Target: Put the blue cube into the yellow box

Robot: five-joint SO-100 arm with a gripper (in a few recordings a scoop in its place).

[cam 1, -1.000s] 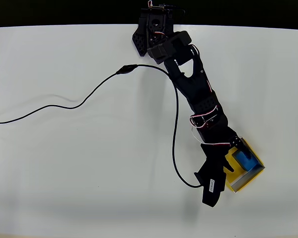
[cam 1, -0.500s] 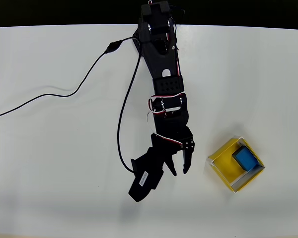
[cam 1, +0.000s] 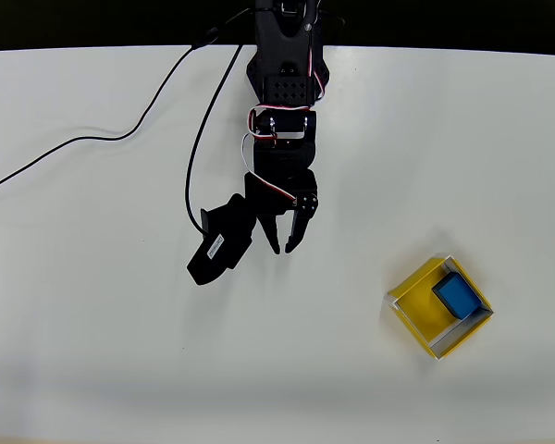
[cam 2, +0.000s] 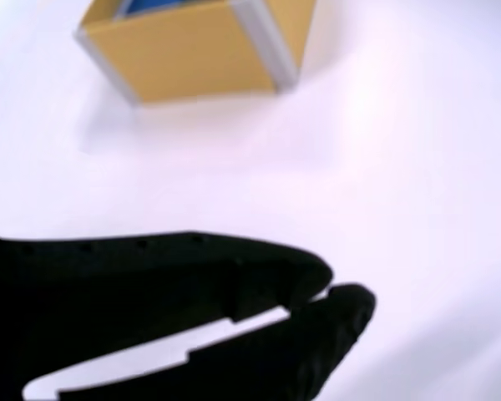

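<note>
The small bright-blue cube (cam 1: 459, 295) was found inside the shallow yellow box (cam 1: 413, 308); the black hand (cam 1: 286, 246), withdrawn well clear since release, was nearly closed and empty.

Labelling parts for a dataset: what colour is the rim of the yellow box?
Pale whitish, clearest in the overhead view on the yellow box.

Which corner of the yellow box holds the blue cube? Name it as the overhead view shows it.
The right-hand corner: the blue cube sits against the yellow box's right walls, leaving bare yellow floor on the left, toward the gripper.
</note>
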